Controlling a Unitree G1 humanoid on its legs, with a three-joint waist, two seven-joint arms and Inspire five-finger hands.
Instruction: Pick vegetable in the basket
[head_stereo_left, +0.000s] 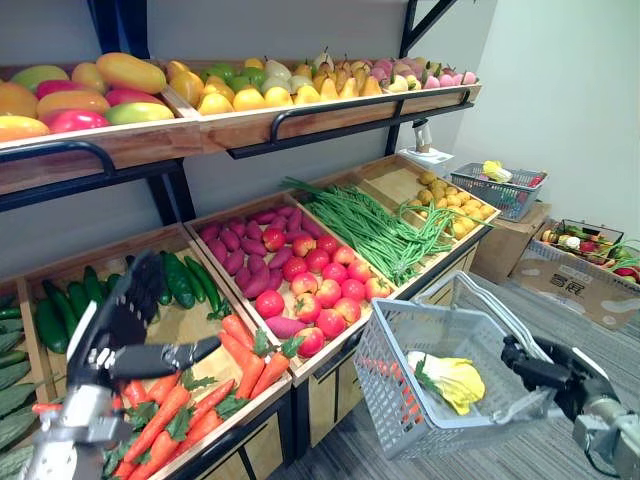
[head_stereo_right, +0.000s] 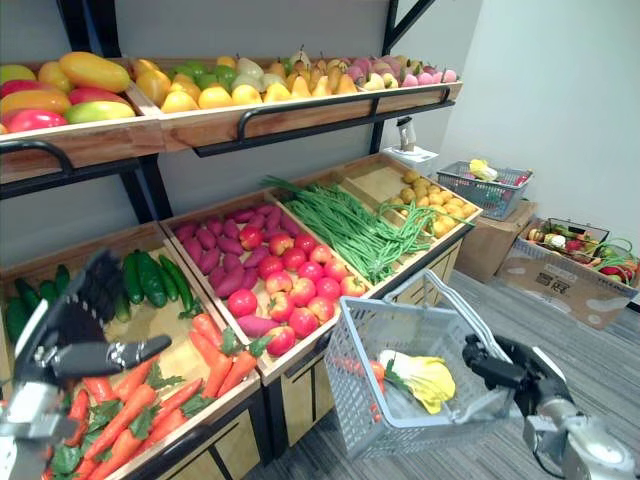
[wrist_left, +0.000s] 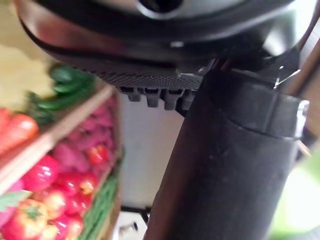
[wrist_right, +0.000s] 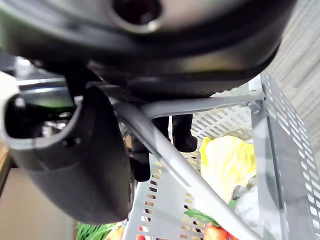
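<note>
**Robot holds shopping basket at vegetable stand**

A wooden produce stand (head_stereo_left: 250, 128) spans the scene, with fruit on its far upper shelf. Its near crates hold cucumbers (head_stereo_left: 180, 280), carrots (head_stereo_left: 190, 400), apples (head_stereo_left: 320, 285) and green beans (head_stereo_left: 380, 230). At near right hangs a grey basket (head_stereo_left: 385, 390). The right hand (head_stereo_left: 545, 365) has its fingers curled round the basket's handle (wrist_right: 165, 155). A cardboard box (head_stereo_left: 575, 290) at far right bears dark print on its side. The carrots lie in the near left crate, below the left hand (head_stereo_left: 120, 320), which hovers with fingers straight and thumb out, holding nothing. A yellow-green cabbage (head_stereo_left: 450, 380) lies inside the basket, with carrots beside it.
</note>
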